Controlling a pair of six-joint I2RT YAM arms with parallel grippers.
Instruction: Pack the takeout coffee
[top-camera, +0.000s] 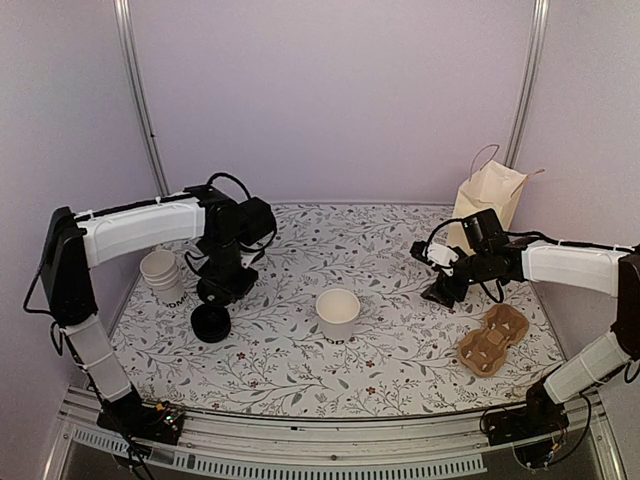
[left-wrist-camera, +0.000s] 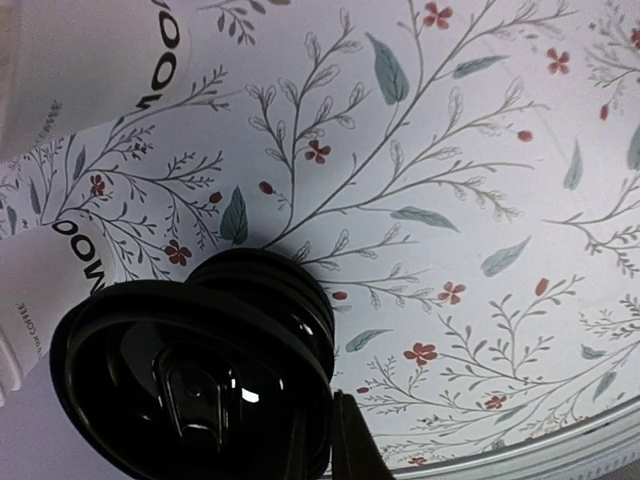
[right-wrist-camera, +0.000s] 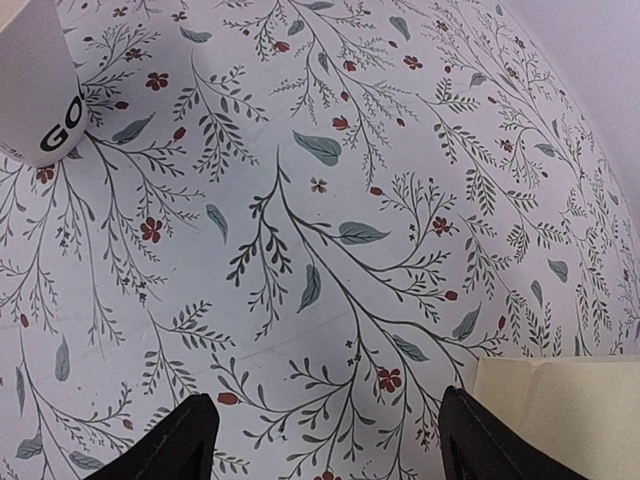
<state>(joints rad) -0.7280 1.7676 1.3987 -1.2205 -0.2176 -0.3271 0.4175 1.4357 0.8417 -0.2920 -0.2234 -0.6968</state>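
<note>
On the left side of the flower-patterned tablecloth (top-camera: 290, 360), the left gripper (top-camera: 222, 293) hangs low over a short stack of round black plastic lids (top-camera: 212, 322), just beside the nested lidless white paper cups (top-camera: 163, 276). From its wrist camera the top lid (left-wrist-camera: 190, 395) fills the near corner, with one dark finger (left-wrist-camera: 352, 445) hard against its rim. The other finger shows only faintly, black against the lid, but the claw has closed on it.

The takeout coffee itself, a small white paper cup with dark lettering (top-camera: 338, 313), stands upright and uncovered in the middle of the table, well apart from both arms. Over on the right, the right gripper (top-camera: 441, 290) hovers with its fingers spread and nothing between them, near a cream paper bag with handles (top-camera: 490, 195). A brown moulded-pulp cup carrier (top-camera: 492, 340) lies nearer the front edge.

What worries me is the lids. They look nested, so a pinch on the rim could drag two up together, and a thin edge grip might let the lid swivel and drop on the way across. A sideways drift on lifting would nudge the nested cups. The light cup also has nothing bracing it, so a lid pressed on off-centre could tip it.
</note>
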